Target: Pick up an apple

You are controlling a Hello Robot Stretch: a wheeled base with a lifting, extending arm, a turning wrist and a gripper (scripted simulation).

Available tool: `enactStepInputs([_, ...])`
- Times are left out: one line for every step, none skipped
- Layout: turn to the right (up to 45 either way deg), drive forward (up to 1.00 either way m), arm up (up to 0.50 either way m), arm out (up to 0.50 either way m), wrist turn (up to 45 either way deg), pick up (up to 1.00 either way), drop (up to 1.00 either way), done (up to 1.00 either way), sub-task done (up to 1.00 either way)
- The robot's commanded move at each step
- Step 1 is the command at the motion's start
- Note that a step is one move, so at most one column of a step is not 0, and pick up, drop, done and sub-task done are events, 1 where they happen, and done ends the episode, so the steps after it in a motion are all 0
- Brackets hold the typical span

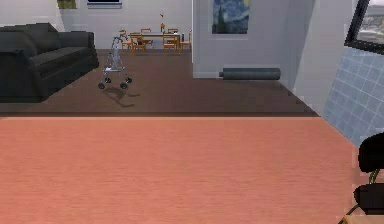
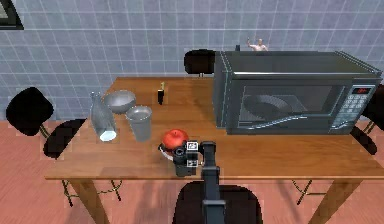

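Closest to hand, a black chair (image 2: 245, 205) stands at the near edge of the wooden table (image 2: 290, 155), and the robot's dark arm (image 2: 212, 188) rises past its back to the gripper (image 2: 176, 156). At the gripper's far end sits the red apple (image 2: 174, 137), resting on the tabletop close to the near edge and left of the middle. With the fruit lying on the wood there, I cannot tell whether the gripper holds anything or even touches it. Just left of the apple and a little farther back stands a grey cup (image 2: 139, 124). A clear glass bottle (image 2: 101, 117) is beside it on the left, a pale bowl (image 2: 121, 99) lies behind them, and a small dark bottle (image 2: 160, 95) is farther back still. To the apple's right a big steel microwave (image 2: 295, 92) takes up that half of the table, with a small pinkish thing (image 2: 258, 44) showing over its back edge that I can't make out. A far chair (image 2: 200, 62) backs onto the blue tiled wall (image 2: 80, 40), and a left-end chair (image 2: 28, 105) stands off the table's left end. In the forward view the salmon floor (image 1: 160, 170) runs out to darker boards. A dark sofa (image 1: 45, 55) sits far left, a walking frame (image 1: 117, 70) near it, a dining set (image 1: 155, 40) beyond, and a painting (image 1: 238, 15) on the far wall.
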Motion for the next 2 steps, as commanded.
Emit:
enactStepInputs([0.0, 0.00, 0.10, 0.00, 0.0, 0.00, 0.00, 0.00, 0.00])
enactStepInputs([0.0, 0.00, 0.00, 0.00, 0.0, 0.00, 0.00, 1.00, 0.00])
